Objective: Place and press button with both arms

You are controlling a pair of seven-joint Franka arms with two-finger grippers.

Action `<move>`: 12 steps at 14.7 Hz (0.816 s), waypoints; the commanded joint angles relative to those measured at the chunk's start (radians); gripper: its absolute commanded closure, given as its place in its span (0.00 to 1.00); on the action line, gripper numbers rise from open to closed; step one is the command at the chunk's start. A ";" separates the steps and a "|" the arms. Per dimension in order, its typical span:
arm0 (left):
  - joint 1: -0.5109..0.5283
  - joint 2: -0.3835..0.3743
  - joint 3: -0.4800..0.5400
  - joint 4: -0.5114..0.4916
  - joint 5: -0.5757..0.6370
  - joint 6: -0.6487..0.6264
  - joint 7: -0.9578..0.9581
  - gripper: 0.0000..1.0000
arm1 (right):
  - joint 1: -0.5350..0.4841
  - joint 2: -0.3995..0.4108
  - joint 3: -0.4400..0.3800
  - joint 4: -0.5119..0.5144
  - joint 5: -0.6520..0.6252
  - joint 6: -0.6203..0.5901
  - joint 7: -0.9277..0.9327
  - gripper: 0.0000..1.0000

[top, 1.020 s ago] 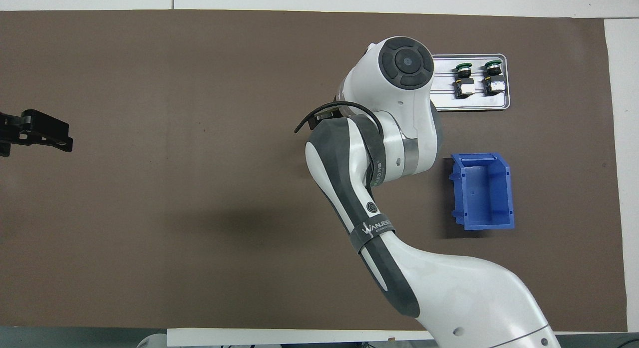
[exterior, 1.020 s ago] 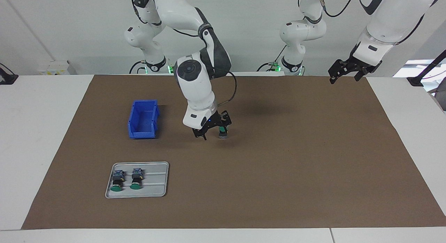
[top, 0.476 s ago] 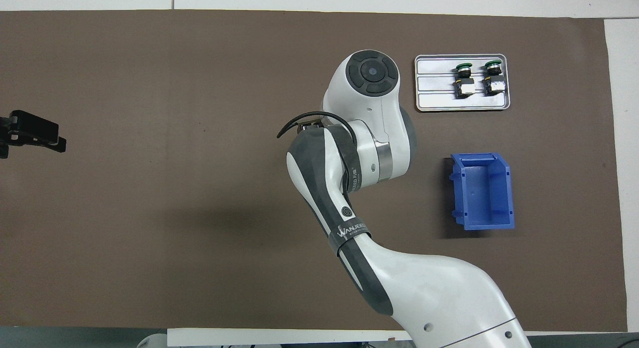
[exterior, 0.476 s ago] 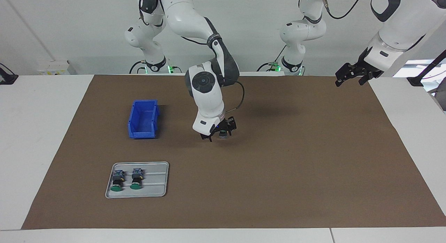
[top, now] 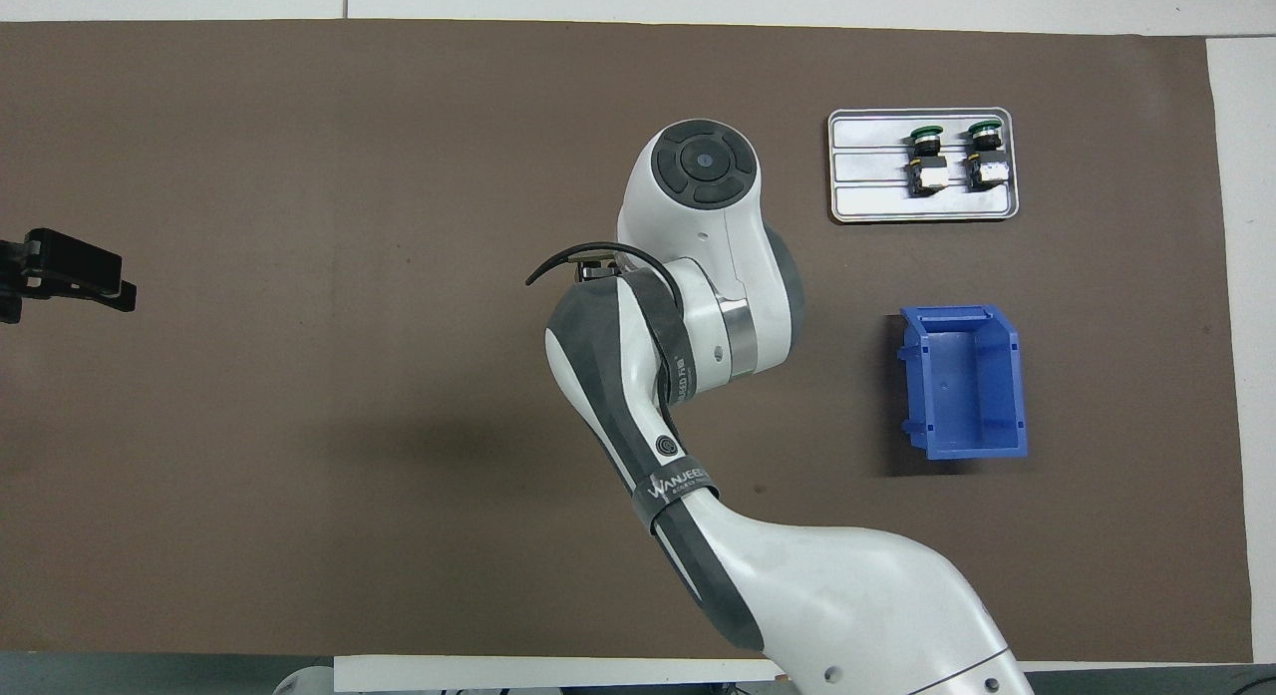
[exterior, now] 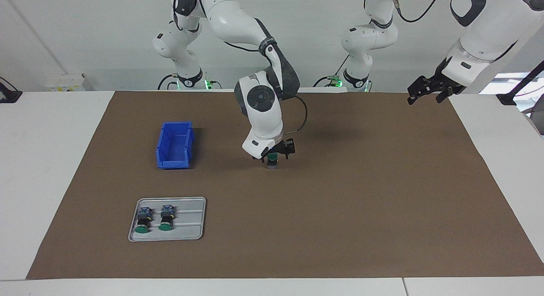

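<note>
We are starting at the right arm's end of the worktop (exterior: 51, 160), where a brown mat (exterior: 361, 211) is covering most of the surface. A grey tray (exterior: 191, 202) is lying there on the mat, and two spare buttons (exterior: 142, 221) are lying side by side in it, green caps pointing away from the robots. A blue bin (exterior: 174, 163) is sitting nearer to the robots than the tray, apart from it, with its open top showing nothing inside.

Moving toward the middle of the mat, we are seeing the right arm bending steeply down, with the right gripper (exterior: 273, 156) sitting low over the button (exterior: 272, 162). The button is standing upright on the mat, green cap up under the gripper and block end down. This gripper is open and is not clamping the button. From overhead the arm is hiding both.

At the left arm's end, the left gripper (exterior: 425, 94) is hanging in the air over the mat's edge, jaws spread wide and holding nothing, while its arm is waiting.
</note>
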State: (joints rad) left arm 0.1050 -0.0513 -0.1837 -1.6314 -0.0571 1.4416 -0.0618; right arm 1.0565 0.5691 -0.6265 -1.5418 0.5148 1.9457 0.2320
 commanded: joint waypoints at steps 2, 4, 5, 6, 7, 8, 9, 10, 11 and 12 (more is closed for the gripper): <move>0.005 -0.038 0.003 -0.048 -0.017 0.029 0.019 0.00 | 0.013 0.040 -0.005 0.000 0.005 -0.017 0.012 0.12; 0.005 -0.036 0.003 -0.048 -0.017 0.031 0.019 0.00 | 0.014 0.040 -0.005 -0.006 0.005 -0.033 0.013 0.13; 0.005 -0.038 0.003 -0.048 -0.017 0.031 0.019 0.00 | 0.016 0.040 -0.005 -0.017 0.005 -0.031 0.013 0.15; 0.004 -0.038 0.003 -0.051 -0.017 0.031 0.019 0.00 | 0.016 0.038 -0.005 -0.018 0.005 -0.033 0.013 0.19; 0.005 -0.038 0.004 -0.056 -0.017 0.031 0.019 0.00 | 0.014 0.038 -0.007 -0.015 0.004 -0.039 0.013 0.22; 0.005 -0.038 0.004 -0.056 -0.017 0.033 0.019 0.00 | 0.014 0.038 -0.007 -0.012 0.005 -0.051 0.013 0.27; 0.005 -0.039 0.004 -0.057 -0.017 0.033 0.019 0.00 | 0.014 0.038 -0.009 -0.012 0.004 -0.056 0.013 0.33; 0.005 -0.039 0.006 -0.057 -0.017 0.033 0.019 0.00 | 0.014 0.038 -0.009 -0.014 0.005 -0.056 0.013 0.36; -0.001 -0.036 0.006 -0.059 -0.017 0.034 0.019 0.00 | 0.014 0.038 -0.009 -0.014 0.005 -0.056 0.015 0.39; -0.002 -0.035 0.006 -0.062 -0.017 0.033 0.019 0.00 | 0.014 0.038 -0.007 -0.014 0.004 -0.056 0.013 0.42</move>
State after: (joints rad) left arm 0.1049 -0.0514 -0.1832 -1.6427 -0.0623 1.4431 -0.0592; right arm 1.0683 0.6155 -0.6304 -1.5489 0.5148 1.9014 0.2324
